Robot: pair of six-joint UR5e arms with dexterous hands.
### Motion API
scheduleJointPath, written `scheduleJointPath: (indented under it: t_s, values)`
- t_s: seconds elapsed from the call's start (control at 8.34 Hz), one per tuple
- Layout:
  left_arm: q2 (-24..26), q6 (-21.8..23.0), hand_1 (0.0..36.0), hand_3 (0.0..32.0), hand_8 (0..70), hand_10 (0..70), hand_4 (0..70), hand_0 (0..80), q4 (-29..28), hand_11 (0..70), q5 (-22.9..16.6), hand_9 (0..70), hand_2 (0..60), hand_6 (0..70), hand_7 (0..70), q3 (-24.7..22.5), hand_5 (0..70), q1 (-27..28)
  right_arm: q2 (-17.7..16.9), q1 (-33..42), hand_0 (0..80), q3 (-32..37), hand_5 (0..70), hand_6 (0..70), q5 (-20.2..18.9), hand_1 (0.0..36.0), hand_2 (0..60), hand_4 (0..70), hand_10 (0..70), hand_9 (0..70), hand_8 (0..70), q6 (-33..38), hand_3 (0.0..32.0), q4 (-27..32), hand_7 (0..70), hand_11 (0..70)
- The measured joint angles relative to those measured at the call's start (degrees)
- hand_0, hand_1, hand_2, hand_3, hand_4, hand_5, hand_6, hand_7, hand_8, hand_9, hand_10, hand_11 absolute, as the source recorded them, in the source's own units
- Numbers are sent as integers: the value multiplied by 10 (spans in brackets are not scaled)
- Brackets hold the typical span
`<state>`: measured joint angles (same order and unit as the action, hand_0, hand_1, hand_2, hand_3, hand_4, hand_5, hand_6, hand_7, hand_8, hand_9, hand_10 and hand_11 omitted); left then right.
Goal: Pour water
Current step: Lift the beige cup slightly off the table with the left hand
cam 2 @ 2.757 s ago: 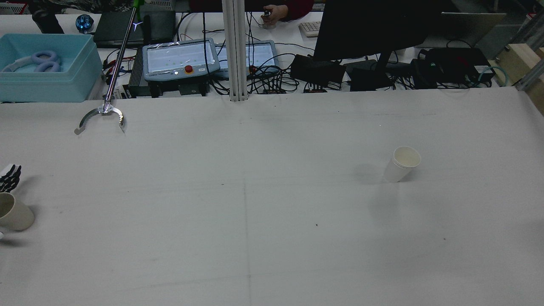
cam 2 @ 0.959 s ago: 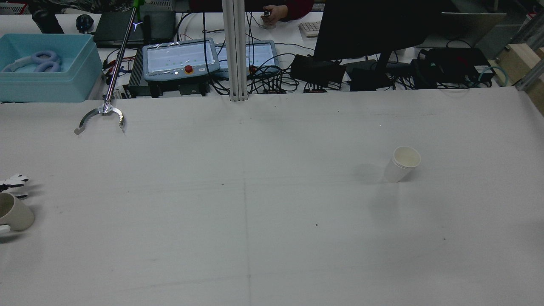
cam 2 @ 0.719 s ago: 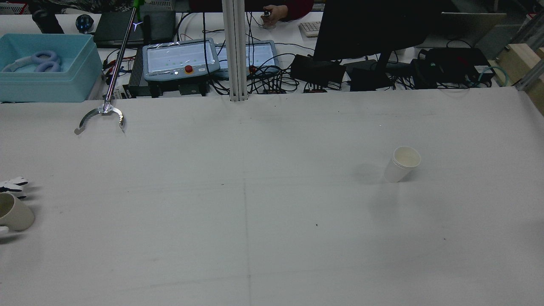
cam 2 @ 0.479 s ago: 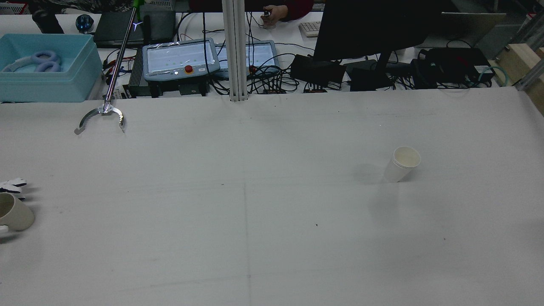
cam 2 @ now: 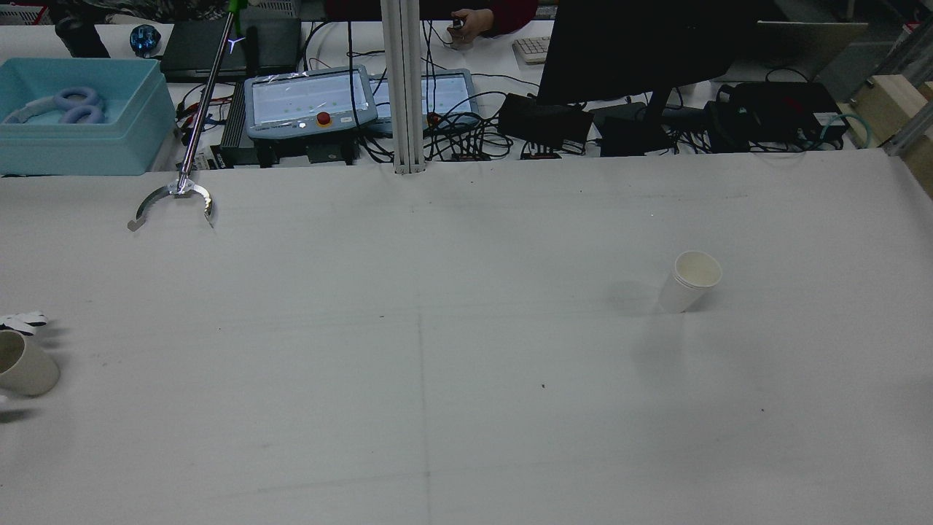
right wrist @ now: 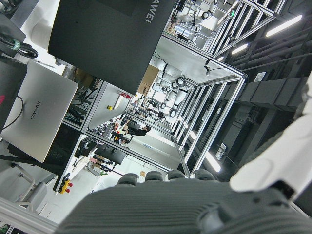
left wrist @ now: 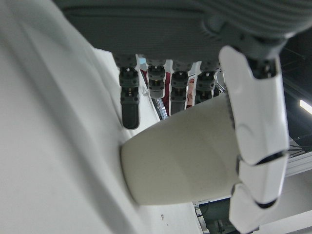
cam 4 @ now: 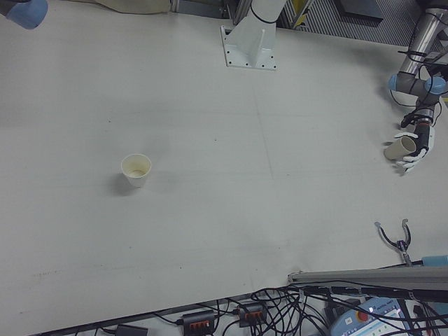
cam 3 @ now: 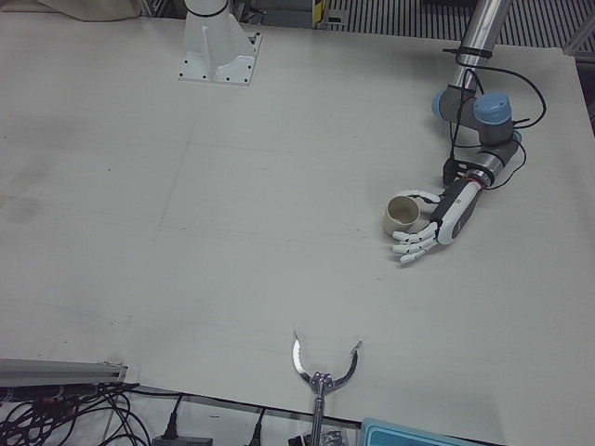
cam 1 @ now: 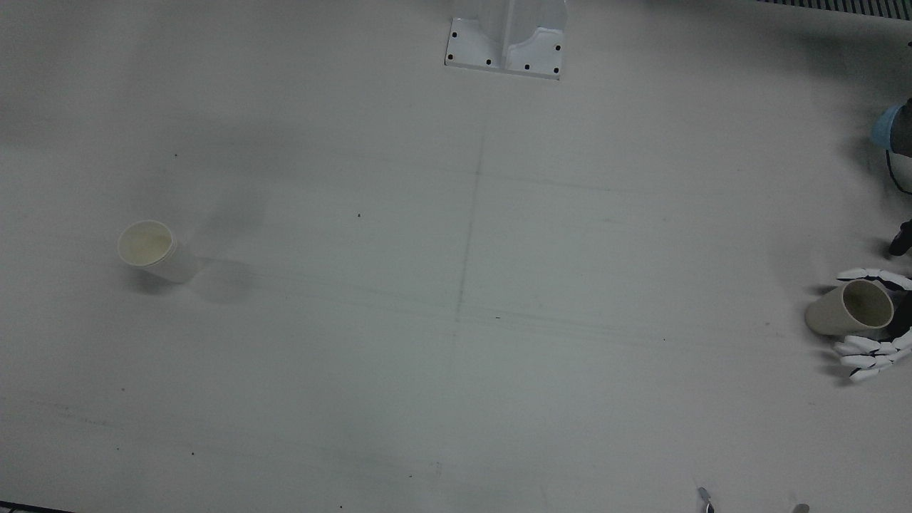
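On table, left side: beige cup (cam 3: 403, 215), upright.
Left hand (cam 3: 437, 226): fingers (cam 3: 410, 250) curled round cup, thumb opposite.
Right hand: fingers open.
Paper cup (cam 2: 689, 281): upright, well apart.

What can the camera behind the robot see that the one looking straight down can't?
Only the rear view shows the blue box, the control tablets and a person's hand past the table. Only the front view shows the left hand curled around the beige cup. Both show that cup and the white paper cup standing alone.
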<state>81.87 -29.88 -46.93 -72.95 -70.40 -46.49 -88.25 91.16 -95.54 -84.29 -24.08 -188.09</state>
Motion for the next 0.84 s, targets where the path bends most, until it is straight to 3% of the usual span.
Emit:
scheduleJointPath:
  t_s: [0.12, 0.36, 0.6, 0.84]
  values:
    - [0, 0, 257, 0, 165, 288, 269, 604, 2, 435, 0, 203, 202, 210, 278, 0, 307, 0, 0, 0, 250, 0, 0, 0, 0, 85, 192, 4, 0, 0, 0, 0, 0, 0, 0, 0]
    - [0, -1, 275, 0, 179, 301, 278, 636, 6, 454, 0, 226, 198, 212, 282, 0, 316, 1, 0, 1, 248, 0, 0, 0, 1, 85, 193, 5, 0, 0, 0, 0, 0, 1, 0, 0]
    - [0, 0, 271, 0, 186, 307, 287, 639, 8, 461, 0, 233, 184, 213, 271, -1, 314, 1, -1, 1, 248, 0, 0, 0, 1, 85, 193, 5, 0, 0, 0, 0, 0, 1, 0, 0]
    - [0, 0, 293, 0, 206, 328, 280, 661, 9, 489, 1, 261, 238, 226, 290, -3, 370, 0, 0, 1, 250, 0, 0, 0, 1, 86, 192, 4, 0, 0, 0, 0, 0, 1, 0, 0]
